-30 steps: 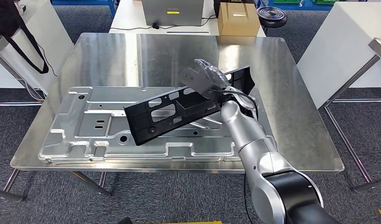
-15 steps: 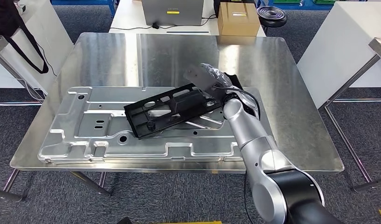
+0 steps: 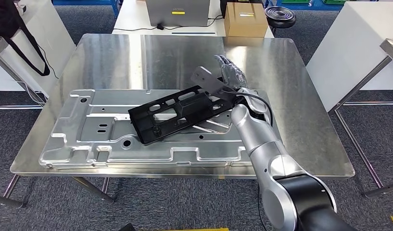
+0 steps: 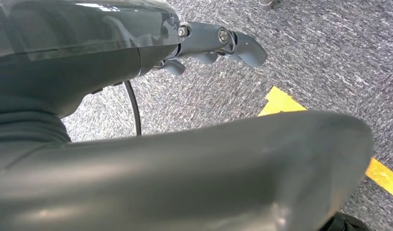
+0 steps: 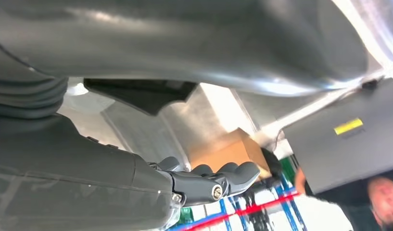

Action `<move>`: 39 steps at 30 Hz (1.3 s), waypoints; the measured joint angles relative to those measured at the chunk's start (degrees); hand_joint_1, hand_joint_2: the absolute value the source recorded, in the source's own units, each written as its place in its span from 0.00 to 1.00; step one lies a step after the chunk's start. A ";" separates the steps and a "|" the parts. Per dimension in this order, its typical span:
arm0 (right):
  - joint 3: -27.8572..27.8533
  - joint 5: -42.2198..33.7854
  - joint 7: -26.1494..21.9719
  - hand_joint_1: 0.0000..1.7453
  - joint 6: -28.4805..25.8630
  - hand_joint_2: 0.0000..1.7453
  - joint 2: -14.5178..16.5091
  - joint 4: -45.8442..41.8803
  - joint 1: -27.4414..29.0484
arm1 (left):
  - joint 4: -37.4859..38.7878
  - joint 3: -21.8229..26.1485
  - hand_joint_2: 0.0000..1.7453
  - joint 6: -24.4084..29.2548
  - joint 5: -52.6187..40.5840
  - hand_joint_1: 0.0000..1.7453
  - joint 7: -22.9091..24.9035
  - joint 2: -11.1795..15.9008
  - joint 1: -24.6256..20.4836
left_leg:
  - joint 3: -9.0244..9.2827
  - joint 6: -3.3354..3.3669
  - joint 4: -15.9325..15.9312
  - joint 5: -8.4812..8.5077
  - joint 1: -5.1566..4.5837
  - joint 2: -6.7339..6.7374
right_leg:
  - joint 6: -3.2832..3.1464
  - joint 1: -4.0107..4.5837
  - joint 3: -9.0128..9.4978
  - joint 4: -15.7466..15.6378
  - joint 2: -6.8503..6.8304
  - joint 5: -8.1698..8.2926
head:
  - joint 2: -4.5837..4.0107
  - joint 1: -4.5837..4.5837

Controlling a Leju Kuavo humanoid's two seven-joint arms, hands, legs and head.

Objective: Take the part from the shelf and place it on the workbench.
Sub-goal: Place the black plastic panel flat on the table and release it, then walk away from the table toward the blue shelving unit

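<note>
While grey carpet point(image 3: 184, 202) surrounds the steel workbench point(image 3: 300, 96), the right robot hand point(image 3: 229, 72) hovers empty, fingers apart.

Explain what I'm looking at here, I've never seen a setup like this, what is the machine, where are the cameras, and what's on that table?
It is a humanoid robot. The wide picture is from its head, looking down at a steel workbench. Its silver right arm reaches in, and the right hand hangs above the bench, fingers apart, holding nothing. A black plastic part lies on a large stamped metal panel. A cardboard box sits beyond. The other two pictures come from wrist cameras. The left hand hangs over grey carpet with yellow floor tape, also holding nothing.
</note>
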 joint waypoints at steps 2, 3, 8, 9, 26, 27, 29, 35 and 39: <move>0.09 0.39 -1.53 0.00 -3.11 0.00 0.02 -0.42 0.33 | 0.00 0.03 0.00 0.03 0.32 0.00 0.77 0.00 0.04 | 0.00 0.00 0.00 0.00 0.00 -0.01 | 0.00 0.00 0.00 0.00 0.00 0.00 | 0.00 0.00; 0.15 0.62 -2.46 0.00 -4.91 0.00 0.03 -0.73 0.54 | 0.00 0.06 0.00 0.12 0.48 0.00 1.10 0.00 0.08 | -0.01 0.00 0.00 0.00 0.00 -0.01 | 0.00 0.00 0.00 0.00 0.00 0.00 | 0.00 0.00; 1.07 2.36 -7.25 0.00 -13.76 0.00 0.53 -3.28 1.77 | 0.00 0.38 0.00 1.05 0.78 0.00 1.67 0.01 0.21 | -0.01 0.00 0.00 0.00 0.00 -0.01 | 0.00 0.00 0.00 0.01 0.00 0.00 | 0.00 0.00; 1.34 2.85 -7.98 0.00 -15.44 0.00 0.71 -3.98 2.08 | 0.00 0.48 0.00 1.21 0.80 0.00 1.71 0.01 0.22 | -0.01 0.00 0.00 0.00 0.00 -0.01 | 0.00 0.00 0.00 0.01 0.00 0.00 | 0.00 0.00; 4.91 3.87 -11.23 0.00 -15.54 0.00 3.66 -10.13 3.88 | 0.00 0.99 0.00 1.79 0.44 0.00 1.89 0.03 0.17 | -0.12 1.13 -0.39 0.71 -0.24 -0.02 | 0.80 -0.58 -0.48 1.24 0.52 -1.33 | 0.00 0.10; 4.97 3.81 -11.29 0.00 -15.42 0.00 3.66 -10.27 3.94 | 0.00 1.00 0.00 1.80 0.43 0.00 1.90 0.03 0.15 | -0.19 1.40 -0.56 0.94 0.01 -0.01 | 0.87 -0.60 -1.25 3.36 0.88 -3.12 | 0.00 0.28; 5.02 3.65 -11.40 0.00 -15.17 0.00 3.60 -10.38 4.24 | 0.00 1.02 0.00 1.81 0.39 0.00 1.92 0.03 0.14 | -0.52 1.56 -0.57 1.24 0.15 -0.07 | 1.03 -0.67 -3.79 10.32 1.42 -7.29 | 0.00 0.70; 5.22 3.27 -11.77 0.00 -14.82 0.00 3.54 -10.72 4.98 | -0.02 1.07 0.00 1.81 0.26 0.00 2.06 0.04 0.12 | -1.86 -0.02 -0.40 2.46 1.07 -0.71 | 1.81 -1.61 0.93 4.55 1.99 -3.16 | 0.00 1.46; 5.34 2.99 -11.94 0.00 -14.43 0.00 3.70 -11.16 5.07 | -0.03 1.07 0.00 1.83 0.17 0.00 2.12 0.06 0.14 | -2.45 -2.04 -0.99 4.18 1.05 -1.11 | 0.87 -1.24 2.33 0.42 2.86 -1.86 | 0.00 1.58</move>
